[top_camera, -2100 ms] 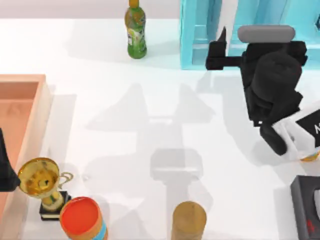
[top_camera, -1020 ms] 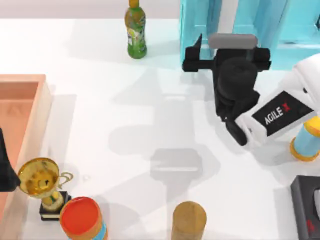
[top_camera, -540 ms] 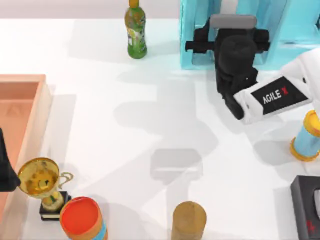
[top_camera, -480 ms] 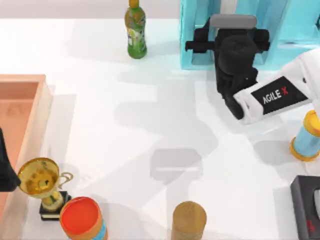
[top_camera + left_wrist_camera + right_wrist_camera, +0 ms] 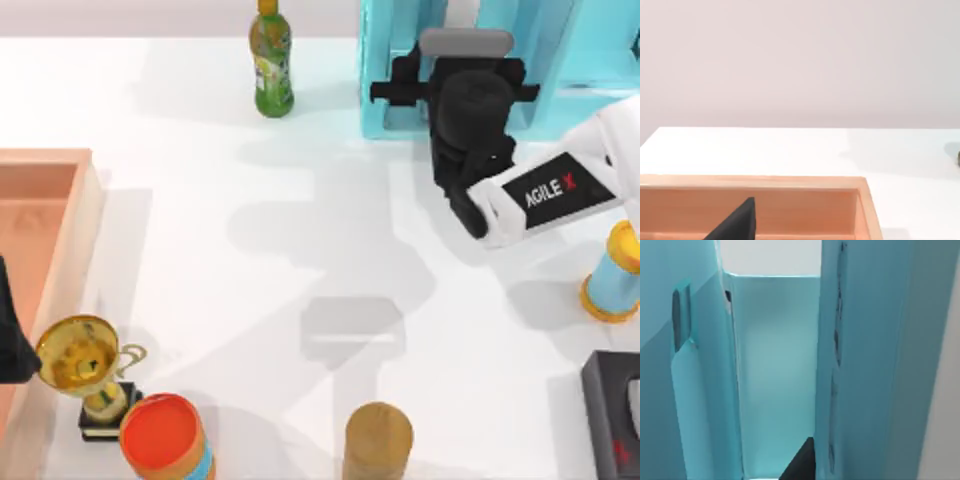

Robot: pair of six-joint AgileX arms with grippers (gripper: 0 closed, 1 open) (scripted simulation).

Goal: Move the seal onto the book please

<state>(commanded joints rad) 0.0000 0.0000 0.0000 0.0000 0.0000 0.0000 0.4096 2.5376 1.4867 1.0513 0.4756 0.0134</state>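
While my right gripper probes the cyan shelf at 1 o'clock, grip state I cannot tell, I judge I'm reaching for the seal, hidden like the book, and must next locate it; left gripper idles at 8 o'clock.

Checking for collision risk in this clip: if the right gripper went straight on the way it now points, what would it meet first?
Most likely the cyan shelf unit. The right gripper is at its front, and the right wrist view looks into a compartment toward its back wall. How far in that wall lies is unclear.
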